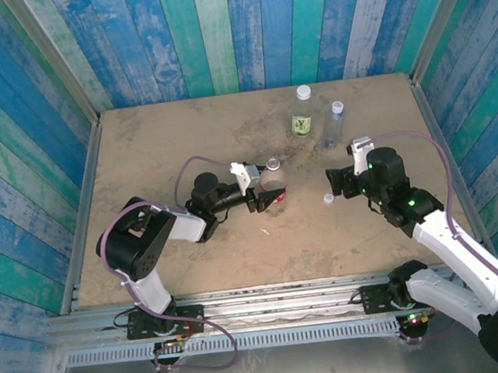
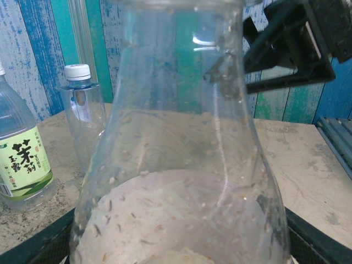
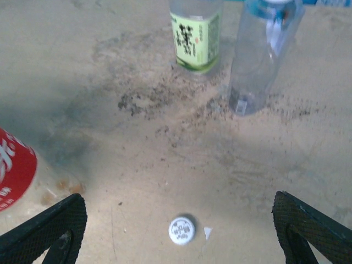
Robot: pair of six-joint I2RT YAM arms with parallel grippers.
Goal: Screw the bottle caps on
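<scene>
The red-labelled bottle (image 1: 275, 176) stands mid-table with its mouth uncapped, and my left gripper (image 1: 266, 190) is shut on its body from the left. In the left wrist view its clear wall (image 2: 176, 137) sits between the dark fingers (image 2: 38, 247), which lie against both sides. A loose white bottle cap (image 1: 328, 198) lies flat on the table. My right gripper (image 1: 333, 182) hovers open above it; the cap (image 3: 181, 230) lies between the widely spread fingers (image 3: 49, 231). The green-yellow-labelled bottle (image 1: 302, 113) and the slim bluish bottle (image 1: 334, 123) stand capped at the back.
Blue and green plank walls enclose the table (image 1: 176, 258) on three sides. A small white scrap (image 3: 208, 233) lies beside the loose cap. The two capped bottles stand close together beyond the right gripper, with the red-labelled bottle (image 3: 14, 170) to its left.
</scene>
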